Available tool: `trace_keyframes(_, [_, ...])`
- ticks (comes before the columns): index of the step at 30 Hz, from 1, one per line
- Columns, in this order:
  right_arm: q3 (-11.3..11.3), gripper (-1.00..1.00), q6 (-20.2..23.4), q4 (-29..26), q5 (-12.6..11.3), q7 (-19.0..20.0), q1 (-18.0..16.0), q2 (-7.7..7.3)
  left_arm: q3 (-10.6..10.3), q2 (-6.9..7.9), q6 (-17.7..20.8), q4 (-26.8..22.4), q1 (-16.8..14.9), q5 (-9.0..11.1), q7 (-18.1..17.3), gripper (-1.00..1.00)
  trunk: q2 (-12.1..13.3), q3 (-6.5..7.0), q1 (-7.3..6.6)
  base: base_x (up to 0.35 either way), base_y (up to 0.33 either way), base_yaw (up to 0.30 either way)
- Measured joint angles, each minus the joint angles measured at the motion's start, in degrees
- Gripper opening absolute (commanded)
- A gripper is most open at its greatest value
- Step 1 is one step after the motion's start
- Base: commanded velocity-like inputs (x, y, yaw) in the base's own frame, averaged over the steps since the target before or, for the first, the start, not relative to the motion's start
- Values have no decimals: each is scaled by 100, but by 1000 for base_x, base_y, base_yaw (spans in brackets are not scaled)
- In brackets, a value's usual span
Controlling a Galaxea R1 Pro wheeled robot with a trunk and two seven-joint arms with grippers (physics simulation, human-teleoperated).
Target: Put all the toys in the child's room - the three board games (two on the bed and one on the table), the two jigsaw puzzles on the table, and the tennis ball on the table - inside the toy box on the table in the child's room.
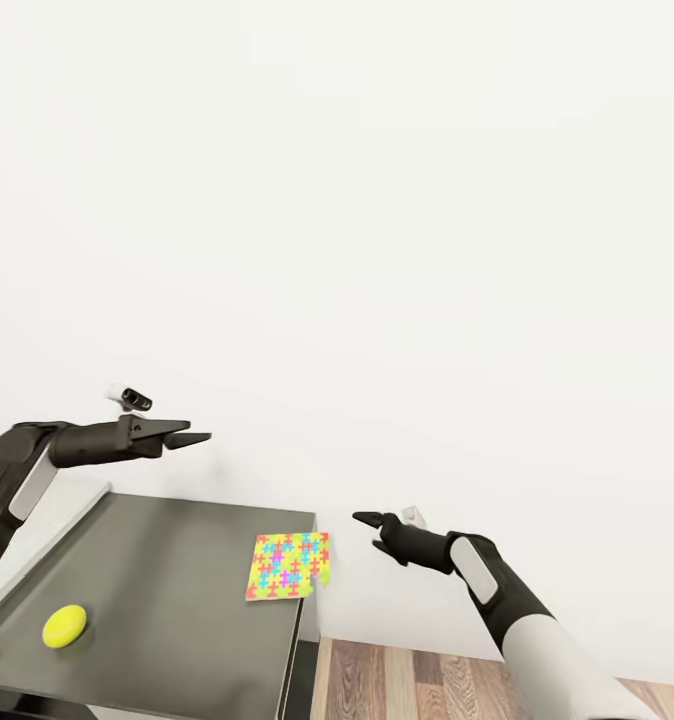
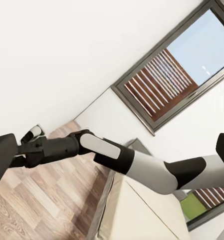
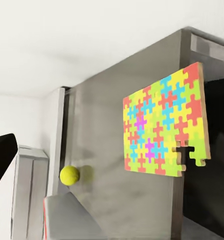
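Jigsaw puzzle (image 1: 288, 566) (overhanging) and tennis ball (image 1: 64, 626) on table (image 1: 177, 600).

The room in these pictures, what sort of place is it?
Most likely a child's room or playroom in a home. A bright jigsaw puzzle and a tennis ball lie on a dark table against a white wall, with a wood-plank floor and a slatted window.

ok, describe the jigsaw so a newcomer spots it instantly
Find the dark grey table against the white wall. At its far right corner, overhanging the edge, lies the jigsaw puzzle: a thin flat sheet of yellow, pink, blue and orange pieces. The tennis ball nearby is round and plain yellow-green.
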Motion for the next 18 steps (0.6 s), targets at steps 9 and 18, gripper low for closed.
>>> trace_keyframes(9, [3, 100, -272, 394, 21, 6, -10, -53, 6, -325, 0, 0, -38, -34, 0, 100, -362, -162, 198, 0, 0, 0])
trace_keyframes(18, [16, 100, -304, 422, 27, 52, -11, -65, 0, -478, 0, 0, -31, -43, -1, 100, -723, -324, 396, 0, 0, 0])
